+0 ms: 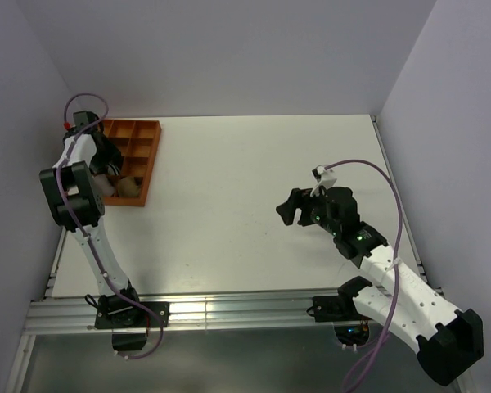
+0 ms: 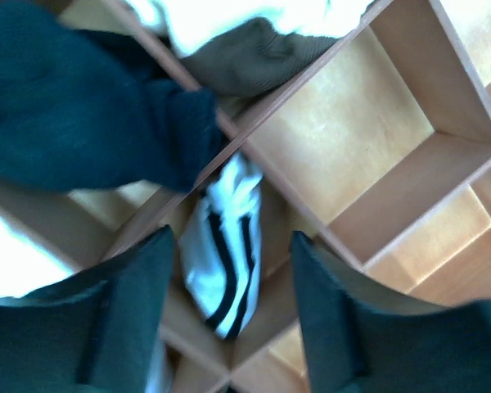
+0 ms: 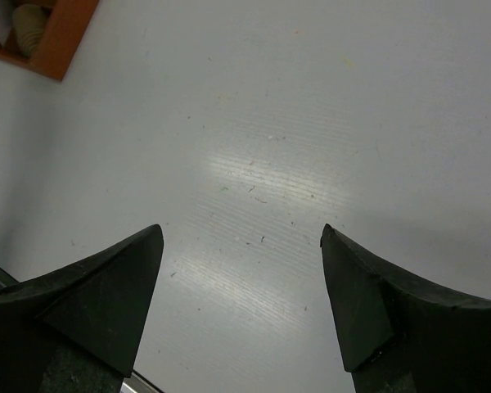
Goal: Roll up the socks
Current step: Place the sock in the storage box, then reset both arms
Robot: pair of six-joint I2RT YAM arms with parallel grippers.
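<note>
The short white sock with dark stripes (image 2: 225,246) lies rolled in a compartment of the orange wooden tray (image 1: 151,155), resting between the dividers. My left gripper (image 2: 233,241) hangs right over it, open, with both fingers clear of the fabric on either side. A tan-brown sock (image 2: 254,57) sits in the compartment beyond it and also shows in the top view (image 1: 129,187). My right gripper (image 1: 295,209) stands open over bare table at mid-right, with nothing between its fingers (image 3: 114,286). The grey sock is in view beside the tan one.
A dark bundle (image 2: 82,106) fills a compartment beside the striped sock, and white fabric (image 2: 229,16) shows past the tan one. Several tray compartments (image 2: 352,131) hold nothing. The tray corner (image 3: 57,41) lies far left of the right gripper. Walls close in on three sides.
</note>
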